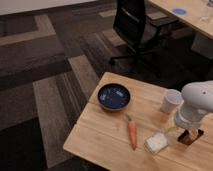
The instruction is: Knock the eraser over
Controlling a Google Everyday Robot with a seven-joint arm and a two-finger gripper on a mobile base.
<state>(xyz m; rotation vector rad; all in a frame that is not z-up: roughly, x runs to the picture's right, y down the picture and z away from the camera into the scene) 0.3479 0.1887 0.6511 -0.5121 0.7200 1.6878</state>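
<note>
The eraser (pixel 156 143) is a pale whitish block lying flat on the wooden table (pixel 100 132), just right of the carrot (pixel 132 134). My gripper (pixel 189 136) is at the end of the white arm (pixel 196 104), well above the table's right side. It is to the right of the eraser. The arm hides part of the table behind it.
A dark blue bowl (pixel 114 96) sits at the table's far left part. A white cup (pixel 171 101) stands beside the arm. A black office chair (pixel 135 27) stands on the carpet beyond the table. Another table (pixel 192 17) is at the top right.
</note>
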